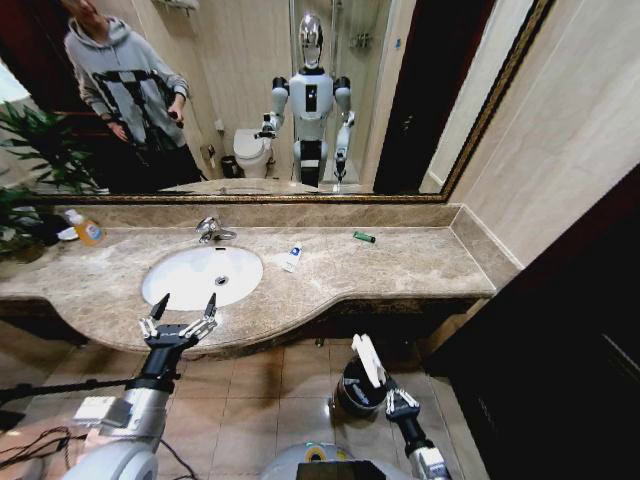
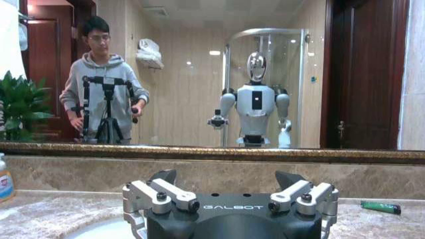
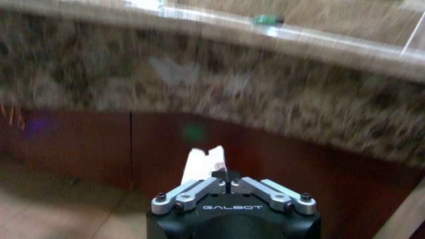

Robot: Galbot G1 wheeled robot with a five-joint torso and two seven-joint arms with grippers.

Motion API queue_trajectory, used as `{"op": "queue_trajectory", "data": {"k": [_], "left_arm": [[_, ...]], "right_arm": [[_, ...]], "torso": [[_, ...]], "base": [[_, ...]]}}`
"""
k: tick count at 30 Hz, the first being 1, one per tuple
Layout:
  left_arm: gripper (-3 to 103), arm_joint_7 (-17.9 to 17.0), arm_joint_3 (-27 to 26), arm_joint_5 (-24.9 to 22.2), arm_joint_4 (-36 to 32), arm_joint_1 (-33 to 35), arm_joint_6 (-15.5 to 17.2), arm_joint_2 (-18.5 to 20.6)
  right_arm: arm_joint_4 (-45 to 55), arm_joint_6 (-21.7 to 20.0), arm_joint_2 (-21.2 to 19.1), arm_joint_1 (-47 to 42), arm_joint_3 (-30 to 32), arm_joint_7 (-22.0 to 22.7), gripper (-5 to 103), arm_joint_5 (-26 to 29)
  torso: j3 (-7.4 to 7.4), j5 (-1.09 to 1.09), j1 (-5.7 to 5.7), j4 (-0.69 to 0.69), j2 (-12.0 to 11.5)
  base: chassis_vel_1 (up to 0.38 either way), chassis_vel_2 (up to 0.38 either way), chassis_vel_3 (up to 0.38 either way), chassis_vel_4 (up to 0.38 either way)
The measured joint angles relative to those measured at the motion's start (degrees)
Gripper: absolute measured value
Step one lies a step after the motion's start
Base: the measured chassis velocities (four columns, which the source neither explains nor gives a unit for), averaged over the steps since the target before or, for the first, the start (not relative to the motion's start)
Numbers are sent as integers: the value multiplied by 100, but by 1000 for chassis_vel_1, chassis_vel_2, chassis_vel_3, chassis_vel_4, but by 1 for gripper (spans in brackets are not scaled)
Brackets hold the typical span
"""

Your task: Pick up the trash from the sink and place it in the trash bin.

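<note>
While above the trash bin (image 1: 352, 392), right tool (image 1: 372, 372) clamping white sachet (image 1: 366, 358).

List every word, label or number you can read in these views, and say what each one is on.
"GALBOT": on the body of the left gripper, open in front of the sink.
"GALBOT": on the body of the right gripper, shut on a white sachet over the trash bin.
Label on the orange-yellow bottle: too small to read.
Blue marks on the white tube on the countertop: unreadable.
</note>
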Motion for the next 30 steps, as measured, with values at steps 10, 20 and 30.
{"op": "queue_trajectory", "data": {"k": [10, 20, 30], "left_arm": [[100, 0, 0, 0, 0, 0, 0, 0], [100, 0, 0, 0, 0, 0, 0, 0], [100, 0, 0, 0, 0, 0, 0, 0]], "right_arm": [[-2035, -126, -68, 1399, -191, -494, 0, 168], [-3604, -24, 86, 2309, -275, -598, 0, 310], [-4735, 206, 172, 3008, -291, -765, 0, 286]], "torso": [[1, 0, 1, 1, 0], [1, 1, 1, 0, 0], [0, 0, 1, 0, 0]], "base": [[0, 0, 0, 0], [0, 0, 0, 0], [0, 0, 0, 0]]}}
